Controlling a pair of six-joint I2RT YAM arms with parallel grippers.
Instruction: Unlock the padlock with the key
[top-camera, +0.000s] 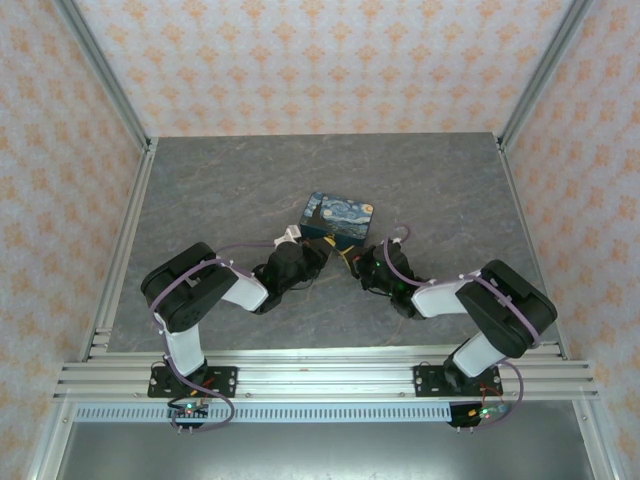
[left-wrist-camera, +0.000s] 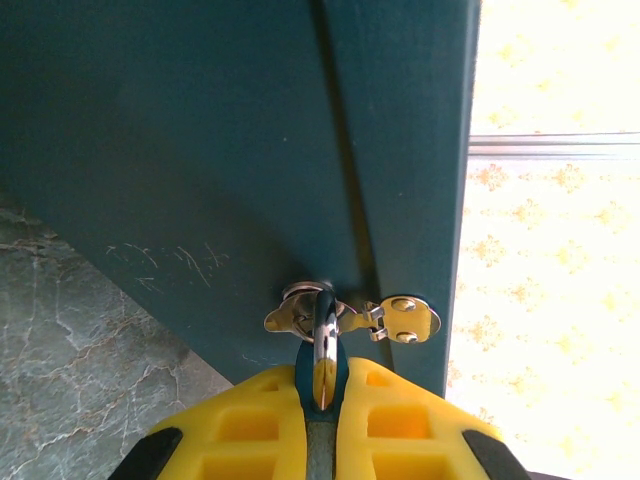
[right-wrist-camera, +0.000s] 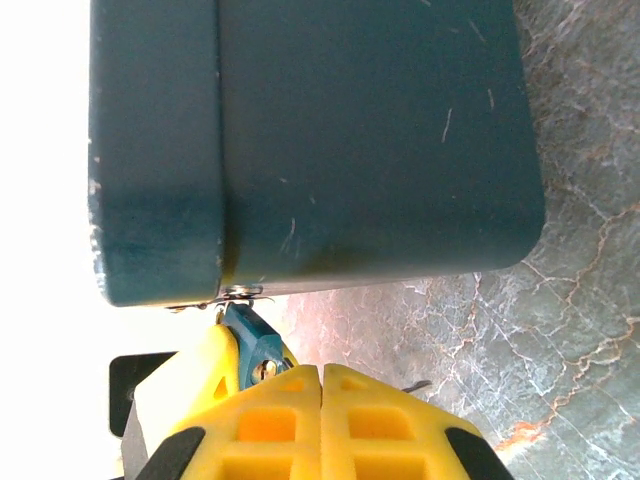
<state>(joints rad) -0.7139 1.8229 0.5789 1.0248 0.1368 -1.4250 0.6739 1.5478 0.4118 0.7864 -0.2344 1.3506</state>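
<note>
The teal padlock (left-wrist-camera: 305, 362) hangs by its metal shackle (left-wrist-camera: 325, 335) from the hasp (left-wrist-camera: 398, 319) on the dark teal side of the box (left-wrist-camera: 200, 150). My left gripper (left-wrist-camera: 322, 380) is shut on the padlock body. In the right wrist view the padlock (right-wrist-camera: 248, 338) shows its brass keyhole (right-wrist-camera: 263, 369) just left of my right gripper (right-wrist-camera: 322, 368), whose yellow fingers are pressed together with nothing visible between them. A thin grey sliver (right-wrist-camera: 416, 385) pokes out past the right finger; I cannot tell if it is the key. From above, both grippers (top-camera: 325, 252) (top-camera: 352, 262) meet at the box's near side.
The Starry Night printed box (top-camera: 338, 219) lies mid-table on the grey marbled surface (top-camera: 220, 190). Patterned walls and metal frame rails close in the back and sides. Both arms are folded in close to each other in front of the box.
</note>
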